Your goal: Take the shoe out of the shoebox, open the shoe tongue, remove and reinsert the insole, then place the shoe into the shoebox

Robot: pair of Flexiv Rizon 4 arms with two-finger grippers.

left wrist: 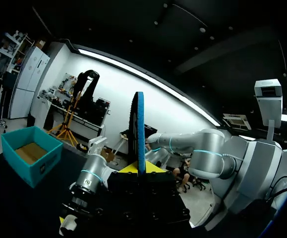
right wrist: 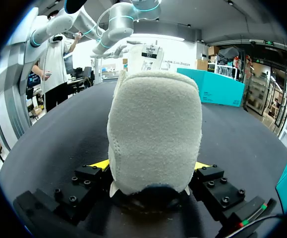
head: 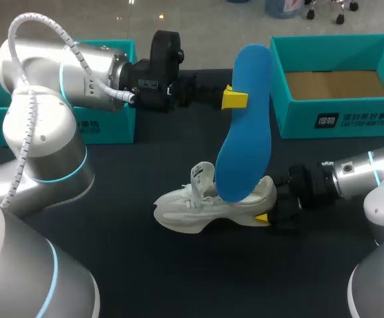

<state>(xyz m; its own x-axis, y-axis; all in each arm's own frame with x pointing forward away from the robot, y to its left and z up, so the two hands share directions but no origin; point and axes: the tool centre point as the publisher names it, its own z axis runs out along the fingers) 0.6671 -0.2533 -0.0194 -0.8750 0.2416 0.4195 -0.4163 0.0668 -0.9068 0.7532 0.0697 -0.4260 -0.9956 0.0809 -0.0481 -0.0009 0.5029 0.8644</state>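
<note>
Up at the far right corner of the table (head: pixel 112 265) stands the open teal shoebox (head: pixel 351 119), its brown cardboard floor showing and a patch of white print on its front wall. A second teal box (head: pixel 112 129), with white print too, sits at the far left edge, partly hidden behind the left arm (head: pixel 65 59). The white shoe (head: pixel 198 209) rests on its sole near the middle of the table, toe toward the left edge and heel toward the right. Its tongue (head: pixel 201 175) is pulled up and carries a small label (right wrist: pixel 149 51) with dark print, too small to read. The right gripper (head: pixel 271 215) is clamped on the heel, a yellow tip pressed to each side of the padded back. The left gripper (head: pixel 235 98) pinches the blue insole (head: pixel 245 126) by its edge near the upper end, holding it upright above the shoe. The insole's lower end overlaps the shoe's opening in the head view, and contact there cannot be made out. From the left wrist the insole shows edge-on between the fingers. The table is covered in plain black, with a pale tiled floor beyond its far edge.
</note>
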